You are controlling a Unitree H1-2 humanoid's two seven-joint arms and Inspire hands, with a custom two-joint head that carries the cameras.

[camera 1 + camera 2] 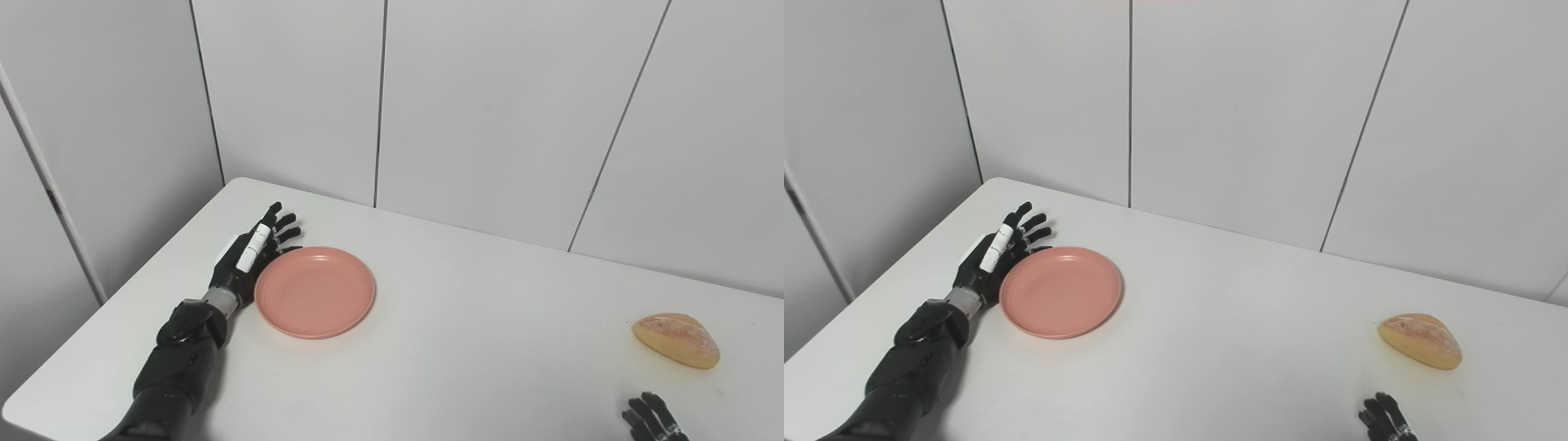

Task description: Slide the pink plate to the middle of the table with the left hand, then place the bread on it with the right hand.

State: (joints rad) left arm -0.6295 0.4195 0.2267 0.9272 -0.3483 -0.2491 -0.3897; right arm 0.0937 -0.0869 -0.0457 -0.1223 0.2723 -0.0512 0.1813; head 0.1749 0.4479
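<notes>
The pink plate (314, 291) sits flat on the left part of the white table (478, 343), a bit in from the left edge and closer to the back-left corner than to the front. It's got nothing on it. The left hand (248, 257) is right up against the plate's left rim, standing on its side with the palm turned toward the plate, fingers (283, 222) stretched out and spread apart, pointing toward the back wall, not wrapped around anything. Looks like it's touching the rim or a hair off it, hard to say which.

To the right of the plate there's a wide stretch of bare tabletop running all the way across the middle, with nothing lying in that stretch.

The bread (677, 340), a golden, rounded wedge-shaped loaf, lies way over on the right side of the table, well apart from the plate. Just in front of it, at the bottom edge of the picture, the right hand (1383, 418) barely pokes into view: only the dark fingertips show, somewhat apart from each other, near the bread but not touching it. Can't tell if that hand is open or shut.

No readable writing or logos anywhere; only a plain white strip on the back of the left hand. Behind the table are pale wall panels (490, 110) with thin dark seams.
</notes>
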